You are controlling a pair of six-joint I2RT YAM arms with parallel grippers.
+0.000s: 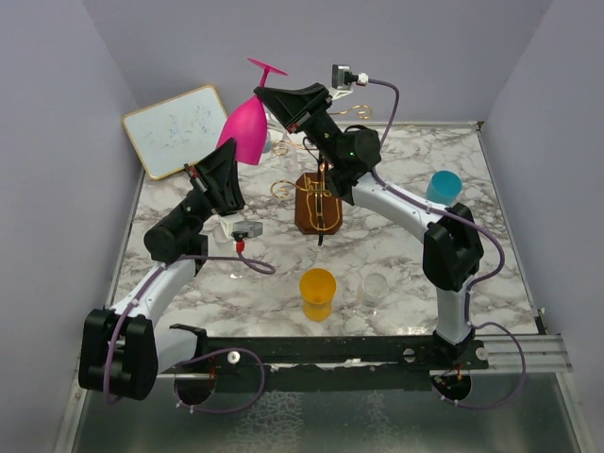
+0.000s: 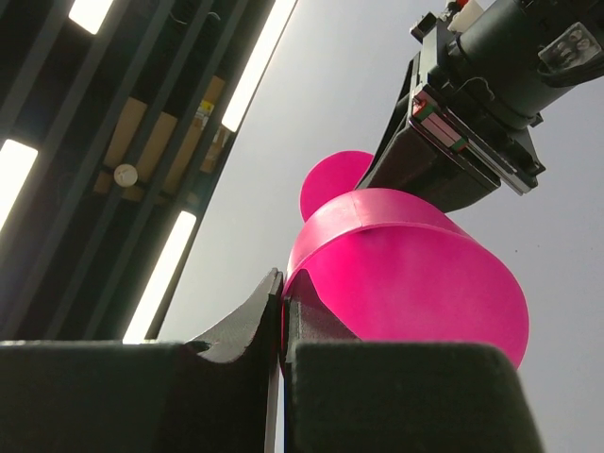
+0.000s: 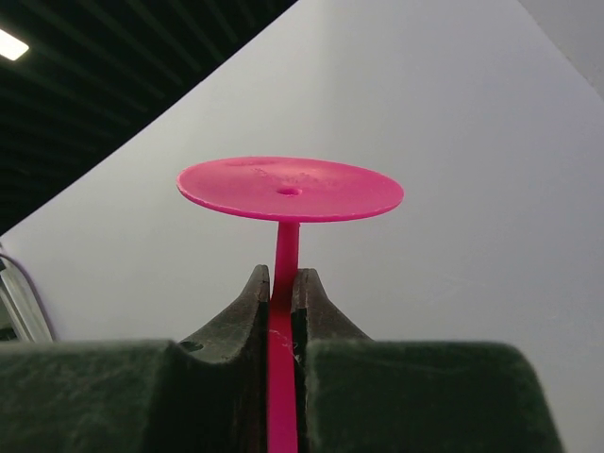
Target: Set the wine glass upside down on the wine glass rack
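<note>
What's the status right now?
Left gripper shut on wine glass rim, right gripper on stem. Glass foot-up, off the rack. Right arm close over rack.

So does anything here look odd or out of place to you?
Only the pink wine glass: it hangs upside down and tilted in mid-air, the left claw pinching its rim, the right claw clamped on its stem. It is not on the gold rack. Nothing looks spilled or broken.

In the top view the right arm [image 1: 351, 151] covers part of the post and gold arms of the wine glass rack [image 1: 319, 209]. In the right wrist view the stem of the wine glass [image 3: 289, 189] leaves the bottom edge between the fingers [image 3: 245, 310], so the bowl is unseen. The marks on the whiteboard [image 1: 176, 129] are too faint to read.
</note>
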